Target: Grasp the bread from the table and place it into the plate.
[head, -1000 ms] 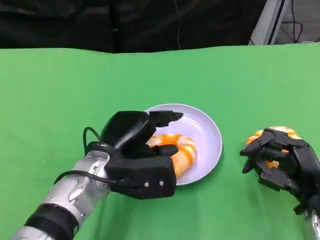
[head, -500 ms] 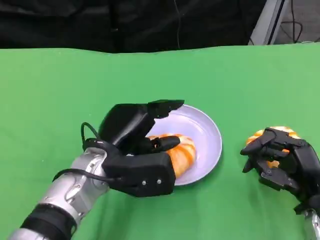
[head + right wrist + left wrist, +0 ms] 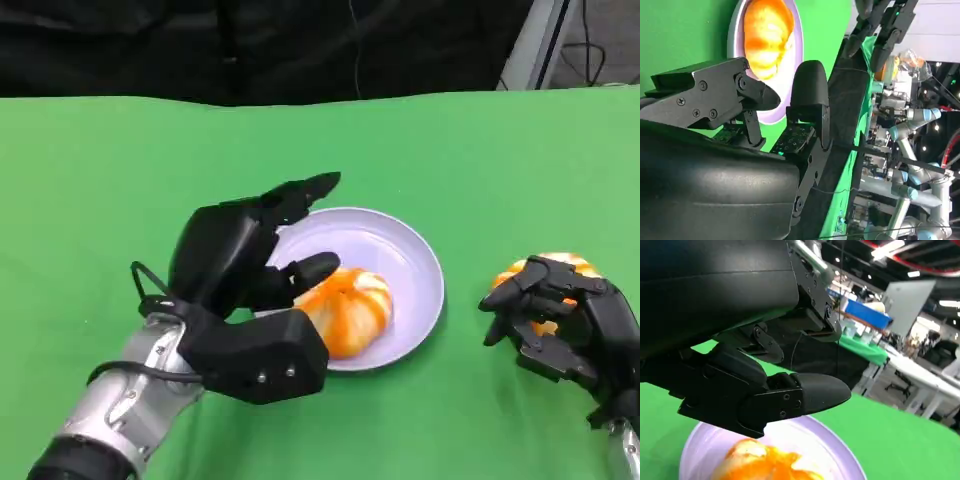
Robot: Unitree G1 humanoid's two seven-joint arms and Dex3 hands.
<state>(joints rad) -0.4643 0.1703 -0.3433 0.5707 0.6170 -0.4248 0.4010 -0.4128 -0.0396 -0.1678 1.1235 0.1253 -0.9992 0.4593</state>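
**One bread plated, another under the right hand**

Green cloth covers the whole surface (image 3: 120,180), with dark drapes behind it. Near the middle sits the pale lilac plate (image 3: 405,250), and an orange-glazed bread (image 3: 350,305) already lies in its near-left part, its long axis running roughly left to right across the plate. The left hand (image 3: 245,300) hovers at the plate's left rim, fingers spread apart and holding nothing; one fingertip sits just beside the bread, though I cannot tell if it touches. From the left wrist view the same bread (image 3: 762,462) lies under the fingers (image 3: 805,395), clear of them.

Well off to the right of the plate, a second bread (image 3: 555,268) rests on the cloth, and the right hand (image 3: 560,320) is cupped over its near side, fingers curled around it. Whether they grip it firmly I cannot tell. The plate lies to that hand's left, so I judge the next carry is a short leftward one for the right arm.
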